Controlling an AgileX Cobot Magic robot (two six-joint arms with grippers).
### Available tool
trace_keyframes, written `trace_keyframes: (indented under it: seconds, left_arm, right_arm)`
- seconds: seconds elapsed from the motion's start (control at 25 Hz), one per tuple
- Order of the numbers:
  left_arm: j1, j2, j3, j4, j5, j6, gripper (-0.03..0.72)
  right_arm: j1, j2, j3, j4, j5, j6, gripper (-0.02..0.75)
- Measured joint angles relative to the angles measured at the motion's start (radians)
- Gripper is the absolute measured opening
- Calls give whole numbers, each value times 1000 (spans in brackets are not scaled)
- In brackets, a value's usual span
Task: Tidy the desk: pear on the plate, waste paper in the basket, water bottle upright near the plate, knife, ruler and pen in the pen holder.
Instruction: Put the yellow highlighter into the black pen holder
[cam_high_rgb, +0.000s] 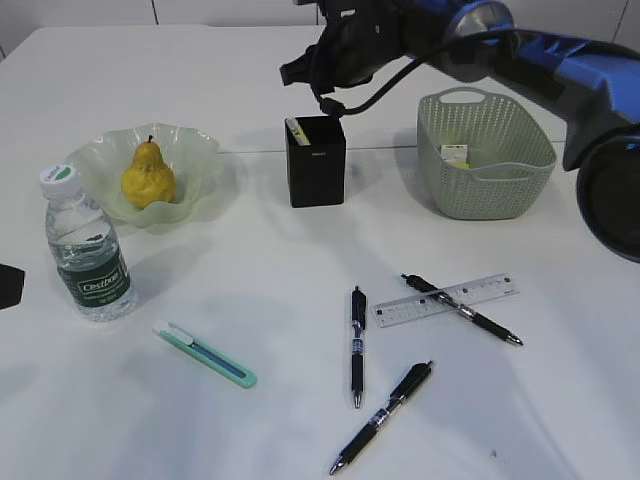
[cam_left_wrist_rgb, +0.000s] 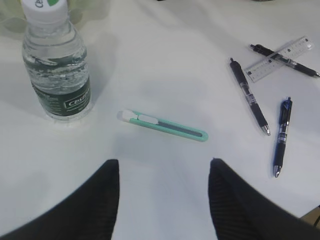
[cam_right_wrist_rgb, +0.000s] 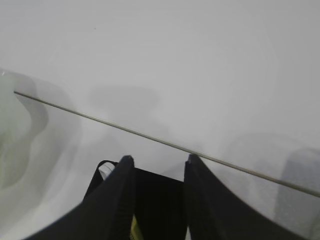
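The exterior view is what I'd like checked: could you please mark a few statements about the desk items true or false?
1. The yellow speckled pear sits in the ruffled pale green glass plate. True.
2. The clear water bottle lies on its side. False: it stands upright.
3. The clear plastic ruler is in the black square pen holder. False: it lies on the desk, under a black pen.
4. The teal utility knife lies on the desk. True.

Right arm (cam_high_rgb: 560, 60): glossy blue shell, black joints, black cable; end effector (cam_right_wrist_rgb: 155, 167) fingers (cam_right_wrist_rgb: 120, 195) black, ribbed.
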Motion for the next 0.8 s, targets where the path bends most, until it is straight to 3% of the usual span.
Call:
trace_keyframes:
  seconds: [0.48, 0.8]
  left_arm:
    - [0, 0, 0, -5, 0, 0, 401]
    - [0, 0, 0, -68, -2, 0, 401]
  right_arm:
    - [0, -61, -62, 0, 442, -43, 281]
    - [0, -150, -62, 0, 626, -110, 281]
